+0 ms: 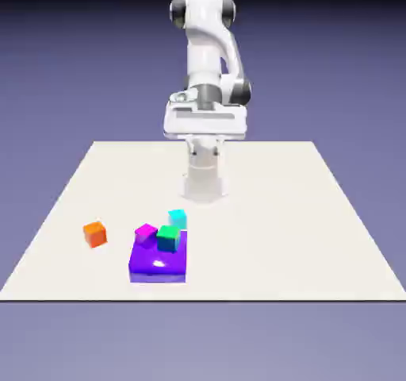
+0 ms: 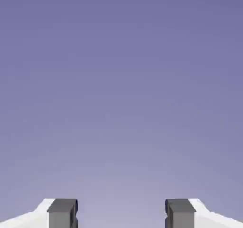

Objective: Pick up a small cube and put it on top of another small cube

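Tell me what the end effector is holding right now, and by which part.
Nothing. In the hand view the end effector stands open with only the plain backdrop between its fingertips. The cyan cube sits on the table, untouched, beside the purple block.

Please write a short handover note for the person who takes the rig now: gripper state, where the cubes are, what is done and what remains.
Gripper: open, empty, raised far behind the cubes; the hand view shows only backdrop.
Cyan cube: on the table, just behind the purple block.
Green cube and magenta cube: at the purple block's back edge.
Orange cube: alone, towards the exterior view's left.
Done: nothing.
Left: grasp the cyan cube and stack it on another small cube.
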`<act>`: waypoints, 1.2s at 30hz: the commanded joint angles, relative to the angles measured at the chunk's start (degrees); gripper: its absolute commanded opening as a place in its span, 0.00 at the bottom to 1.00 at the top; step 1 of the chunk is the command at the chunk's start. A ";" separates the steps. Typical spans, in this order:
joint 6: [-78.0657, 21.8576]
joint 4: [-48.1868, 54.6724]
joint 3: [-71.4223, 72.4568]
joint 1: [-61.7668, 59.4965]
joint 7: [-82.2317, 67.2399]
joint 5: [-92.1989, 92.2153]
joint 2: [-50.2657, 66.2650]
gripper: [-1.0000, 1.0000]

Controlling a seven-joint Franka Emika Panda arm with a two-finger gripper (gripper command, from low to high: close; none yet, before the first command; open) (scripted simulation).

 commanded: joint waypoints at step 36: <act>-28.17 -5.88 -23.58 -3.96 7.09 35.24 35.59 0.00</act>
